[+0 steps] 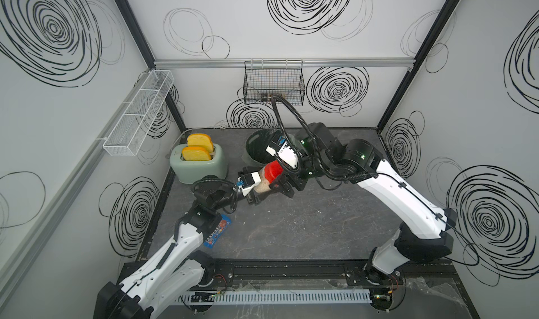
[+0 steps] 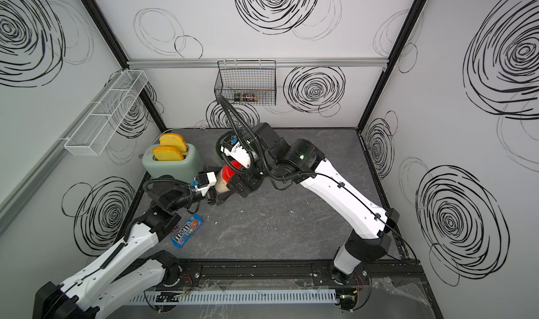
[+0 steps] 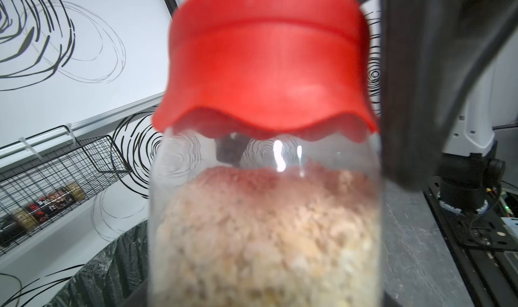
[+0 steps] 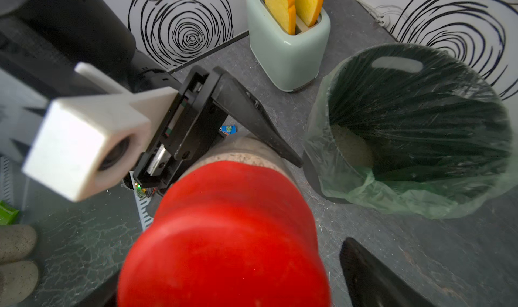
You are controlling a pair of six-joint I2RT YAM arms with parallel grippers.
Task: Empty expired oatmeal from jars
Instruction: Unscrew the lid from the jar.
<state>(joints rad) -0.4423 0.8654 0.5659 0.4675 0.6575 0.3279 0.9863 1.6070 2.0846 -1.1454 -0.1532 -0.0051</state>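
Unscrewing step: the left arm's fingers (image 4: 252, 114) clamp the oatmeal (image 3: 266, 235) jar (image 1: 262, 183) above the table near its back edge, beside the lined bin (image 4: 420, 204). The right arm's fingers (image 4: 370, 274) flank the red lid (image 4: 224, 235), spread apart. Next, likely: close, twist.

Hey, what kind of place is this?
Probably a mock kitchen inside a robot test booth: a toaster holding toast slices, a bag-lined bin, a wall-hung wire basket, two robot arms.
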